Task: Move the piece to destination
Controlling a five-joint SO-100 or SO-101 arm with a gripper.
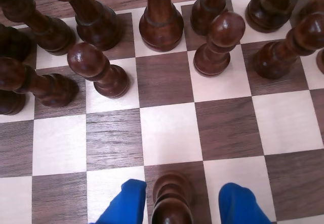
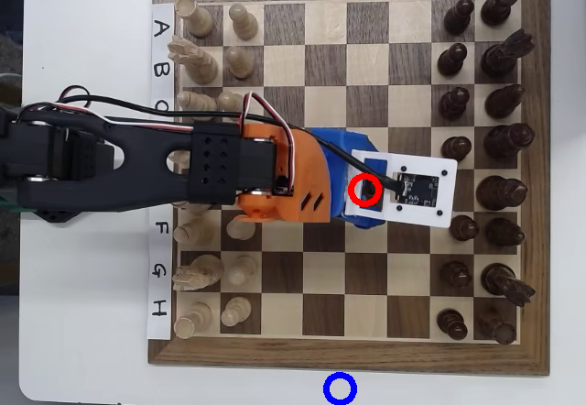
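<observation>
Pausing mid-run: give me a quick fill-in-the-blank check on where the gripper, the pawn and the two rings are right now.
1. In the wrist view, the dark pawn stands between the gripper fingers, which are coloured ____.
2. In the overhead view, the blue ring lies on the white surface, ____ the chessboard.
3. In the overhead view, the ring drawn over the arm is coloured ____.
4. In the wrist view, the pawn stands on a ____ square.

Missing words: blue; off; red; dark

Bare squares (image 1: 172,133) lie ahead of the gripper (image 1: 183,203); beyond, dark pieces (image 1: 161,21) crowd closely, seemingly blocking passage.
</observation>
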